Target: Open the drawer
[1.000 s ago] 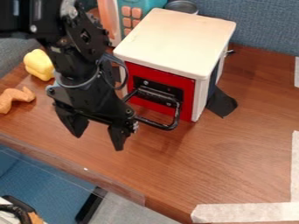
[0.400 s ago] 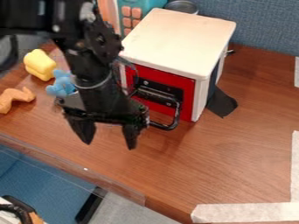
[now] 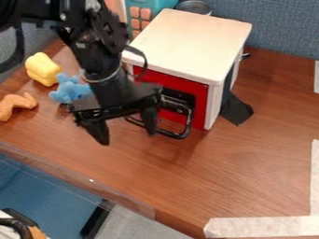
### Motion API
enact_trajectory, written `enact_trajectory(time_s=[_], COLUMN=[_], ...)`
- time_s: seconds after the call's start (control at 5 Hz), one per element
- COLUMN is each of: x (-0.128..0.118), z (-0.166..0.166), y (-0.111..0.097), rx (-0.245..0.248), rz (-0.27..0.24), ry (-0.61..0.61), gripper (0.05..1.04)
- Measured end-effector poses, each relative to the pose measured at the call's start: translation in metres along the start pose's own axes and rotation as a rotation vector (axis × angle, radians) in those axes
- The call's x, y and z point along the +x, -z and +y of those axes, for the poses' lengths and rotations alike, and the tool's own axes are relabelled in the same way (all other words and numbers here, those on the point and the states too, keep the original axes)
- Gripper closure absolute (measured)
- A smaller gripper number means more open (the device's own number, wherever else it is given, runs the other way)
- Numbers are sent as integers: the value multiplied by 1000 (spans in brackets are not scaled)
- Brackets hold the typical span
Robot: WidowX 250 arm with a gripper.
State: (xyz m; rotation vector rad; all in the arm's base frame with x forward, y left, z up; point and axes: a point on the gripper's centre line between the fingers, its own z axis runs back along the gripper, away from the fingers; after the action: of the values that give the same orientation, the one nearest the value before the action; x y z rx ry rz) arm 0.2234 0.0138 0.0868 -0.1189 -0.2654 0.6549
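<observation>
The black two-finger gripper (image 3: 126,136) hangs over the table just in front of the drawer, its fingers spread wide with nothing between them. One finger overlaps the near-side view of the black, bent-bar handle (image 3: 179,136); whether it touches the bar or sits inside its loop, I cannot tell. The handle juts out from the flat red drawer front (image 3: 200,102), which sits in the white box-shaped cabinet (image 3: 193,41) and looks flush with it, so the drawer appears closed.

Farther out on the brown wooden table (image 3: 249,163) are a small blue toy figure (image 3: 68,88), a rounded yellow toy (image 3: 42,69) and a curved orange toy (image 3: 16,105).

The task seems to be at the approach: the gripper is near the handle, while hooking or gripping it and pulling the drawer out are left.
</observation>
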Motion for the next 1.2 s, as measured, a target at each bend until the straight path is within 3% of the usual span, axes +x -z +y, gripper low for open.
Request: enact_trajectory(time_s=[0.2,0.6,1.2], x=[8,20,32], z=[-4,-4,-3], y=[0,12,34], rx=[-25,22,54], rz=[-46,-146,-66], ry=[-137,-350,-547], gripper=[84,84,84])
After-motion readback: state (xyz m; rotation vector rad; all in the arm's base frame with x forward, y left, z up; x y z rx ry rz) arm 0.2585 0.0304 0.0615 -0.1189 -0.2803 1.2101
